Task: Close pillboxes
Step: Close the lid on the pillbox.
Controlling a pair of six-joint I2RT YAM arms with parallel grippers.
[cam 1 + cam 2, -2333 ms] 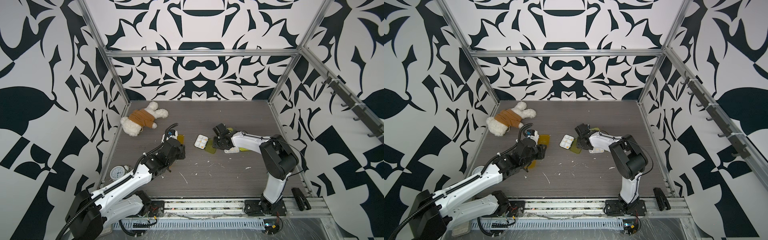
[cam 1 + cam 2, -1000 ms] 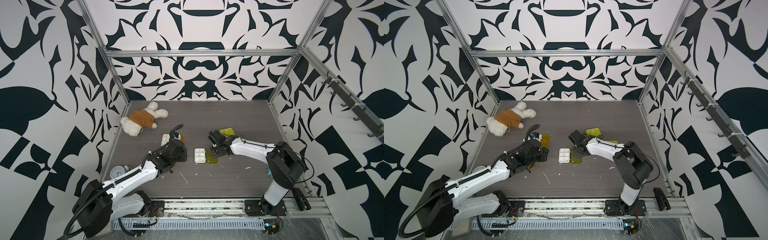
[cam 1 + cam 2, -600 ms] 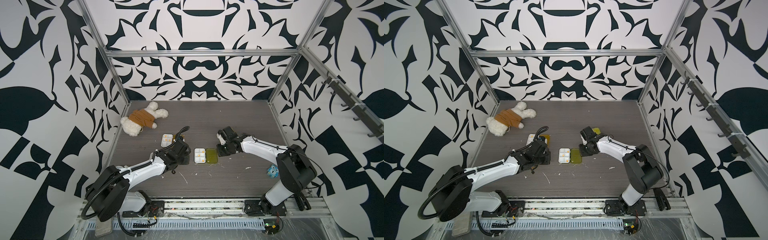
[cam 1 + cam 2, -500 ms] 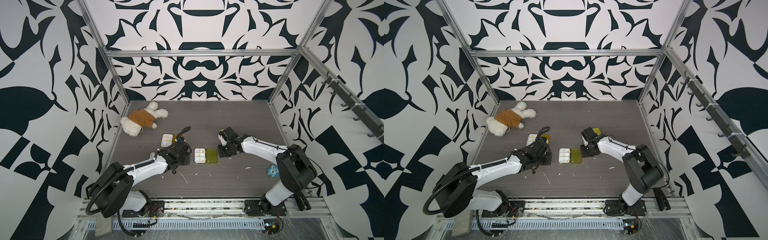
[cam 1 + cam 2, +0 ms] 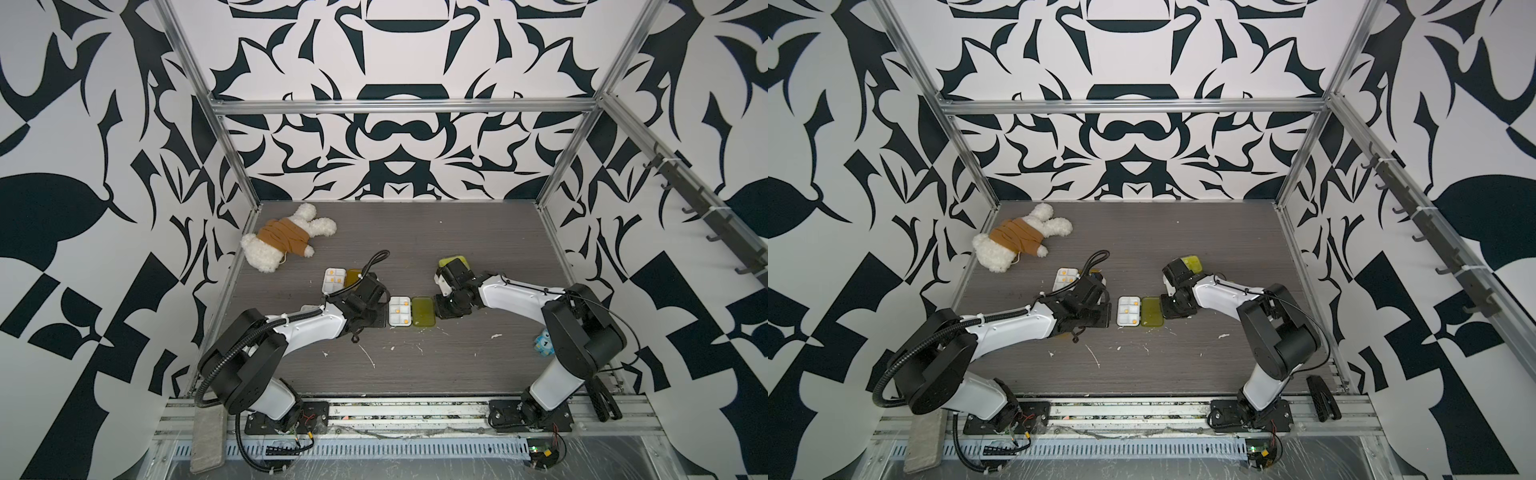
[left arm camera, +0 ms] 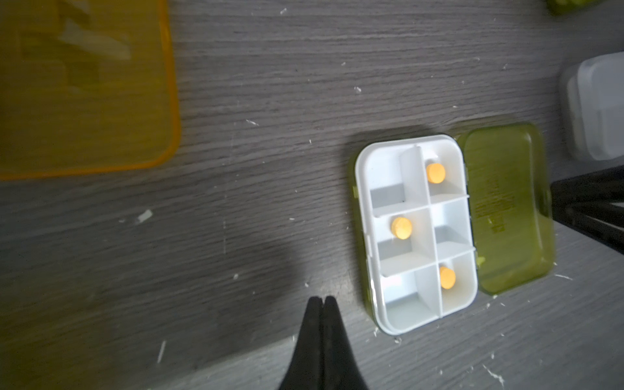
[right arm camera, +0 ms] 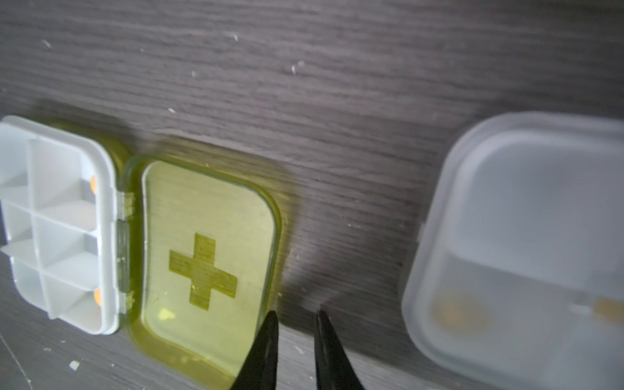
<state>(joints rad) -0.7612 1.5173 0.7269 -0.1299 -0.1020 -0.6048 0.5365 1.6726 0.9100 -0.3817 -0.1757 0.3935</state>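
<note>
Where the boxes lie: all on the grey table (image 5: 457,365); from my left they run amber box, green box, clear box.
Amber box (image 5: 334,280): open, with orange tablets in the tray and its amber lid (image 6: 84,87) folded out flat beside it.
Left pincer (image 6: 322,300): closed tight, tips pressed together, nothing in it. It sits just beside a corner of the green box; I can't tell whether it touches.
Green box (image 5: 400,311): mid-table between my two pincers, lying open flat. Its white tray (image 6: 415,233) has three orange pills (image 6: 401,228) in separate compartments, and the green lid (image 7: 206,250) is hinged on the side toward my right arm.
Handling: I judge it light, stiff, thin plastic, smooth enough to skate when pushed. The slim hinge looks like the weak part, and the loose pills would spill if the tray tips.
Where to take hold: the lid's free long edge, opposite the hinge. I would swing it over, with my closed left pincer as a stop against the tray.
Right pincer (image 7: 295,317): open by a narrow slot and empty. One tip overlaps a corner of the lid's free edge, the other is over bare table; contact is unclear.
Clear box (image 7: 523,236): frosted, looks shut, near my right pincer on the side away from the green box.
Back green box (image 5: 451,262): behind my right wrist and mostly hidden, so I can't tell whether it is open or shut.
</note>
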